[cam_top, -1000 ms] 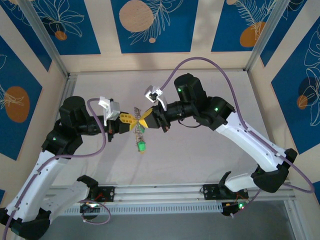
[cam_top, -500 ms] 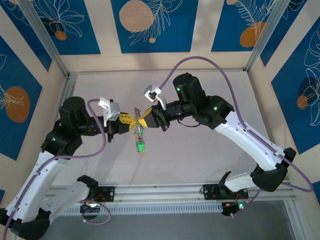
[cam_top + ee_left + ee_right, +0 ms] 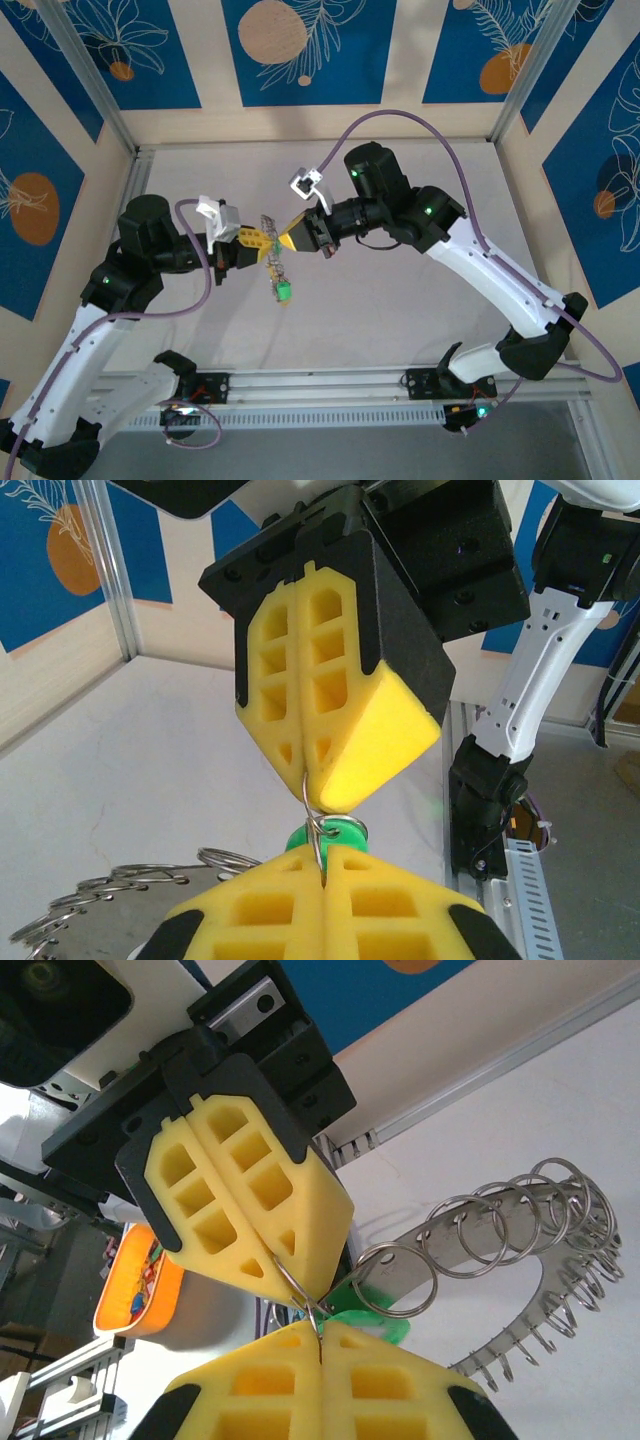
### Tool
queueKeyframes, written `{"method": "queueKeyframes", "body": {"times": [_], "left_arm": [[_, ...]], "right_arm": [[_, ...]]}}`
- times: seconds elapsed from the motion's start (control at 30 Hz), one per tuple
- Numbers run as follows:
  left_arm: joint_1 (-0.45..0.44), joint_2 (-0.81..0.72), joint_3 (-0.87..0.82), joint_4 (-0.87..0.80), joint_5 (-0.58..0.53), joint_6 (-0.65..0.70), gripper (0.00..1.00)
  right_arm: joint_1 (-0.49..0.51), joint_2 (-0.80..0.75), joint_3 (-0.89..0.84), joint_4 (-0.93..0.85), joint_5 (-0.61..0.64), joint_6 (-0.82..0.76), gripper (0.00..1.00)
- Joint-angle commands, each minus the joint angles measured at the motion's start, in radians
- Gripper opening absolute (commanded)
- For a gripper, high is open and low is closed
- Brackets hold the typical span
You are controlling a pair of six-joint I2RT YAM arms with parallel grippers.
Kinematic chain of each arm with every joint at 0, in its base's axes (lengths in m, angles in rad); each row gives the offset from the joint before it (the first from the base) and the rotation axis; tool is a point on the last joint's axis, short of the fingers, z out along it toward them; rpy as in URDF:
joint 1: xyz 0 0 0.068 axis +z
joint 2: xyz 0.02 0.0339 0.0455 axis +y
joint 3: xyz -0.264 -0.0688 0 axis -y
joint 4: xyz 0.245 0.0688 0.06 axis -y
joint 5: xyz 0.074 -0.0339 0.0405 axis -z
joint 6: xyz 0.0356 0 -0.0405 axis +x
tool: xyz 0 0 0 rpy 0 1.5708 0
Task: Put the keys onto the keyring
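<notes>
Above the middle of the table, I have the left end effector (image 3: 268, 243) and right end effector (image 3: 282, 238) tip to tip, each pinched tight on one thin wire loop (image 3: 317, 845). The keyring (image 3: 540, 1295) and a green key (image 3: 283, 291) hang beneath. An orange tub (image 3: 125, 1295) beyond holds blurred clutter. I can't tell whether the loop threads the key. Since a second ago, the right arm has edged toward the far edge.

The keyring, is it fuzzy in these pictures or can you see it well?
Right wrist view: the keyring looks sharp, each wire loop clear, while the orange thing behind is blurred. Left wrist view: it sits at the bottom edge and looks softer. Top external view: too small to make out its loops.
</notes>
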Motion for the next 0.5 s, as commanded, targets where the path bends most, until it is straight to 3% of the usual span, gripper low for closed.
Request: {"method": "queueKeyframes", "body": {"times": [0.0, 0.47], "left_arm": [[-0.015, -0.032, 0.04, 0.039, 0.056, 0.034, 0.0], [-0.015, -0.054, 0.006, 0.149, 0.031, -0.011, 0.0]], "right_arm": [[-0.021, 0.025, 0.034, -0.039, 0.033, 0.023, 0.0], [-0.045, 0.093, 0.054, -0.081, -0.045, 0.062, 0.0]]}}
